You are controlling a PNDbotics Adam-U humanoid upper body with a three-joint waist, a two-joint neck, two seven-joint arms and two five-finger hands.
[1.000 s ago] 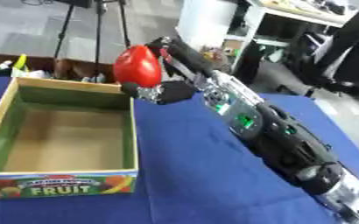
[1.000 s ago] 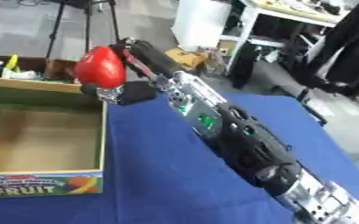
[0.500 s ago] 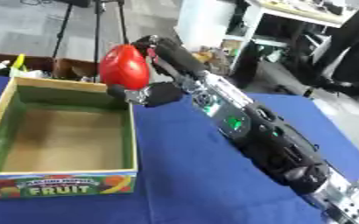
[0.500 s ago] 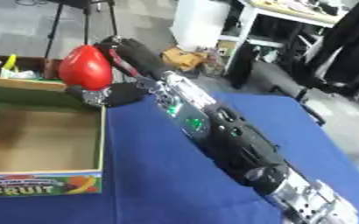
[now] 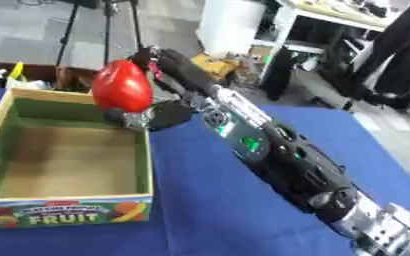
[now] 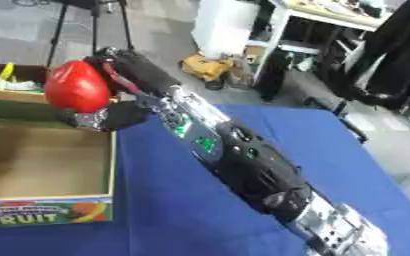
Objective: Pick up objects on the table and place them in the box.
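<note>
I have the right hand (image 5: 152,112) curled around a red apple (image 5: 121,86), fingers and thumb gripping it from the right side and below. The apple hangs in the air over the far right corner of the box (image 5: 145,165), above its rim. The box sits on the left of the blue tabletop (image 5: 217,210), open, "FRUIT" on its near wall. I don't see the left hand.

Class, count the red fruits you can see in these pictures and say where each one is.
1. The red fruit is held in the robot's right hand, above the far right corner of the fruit box. The box looks empty.
</note>
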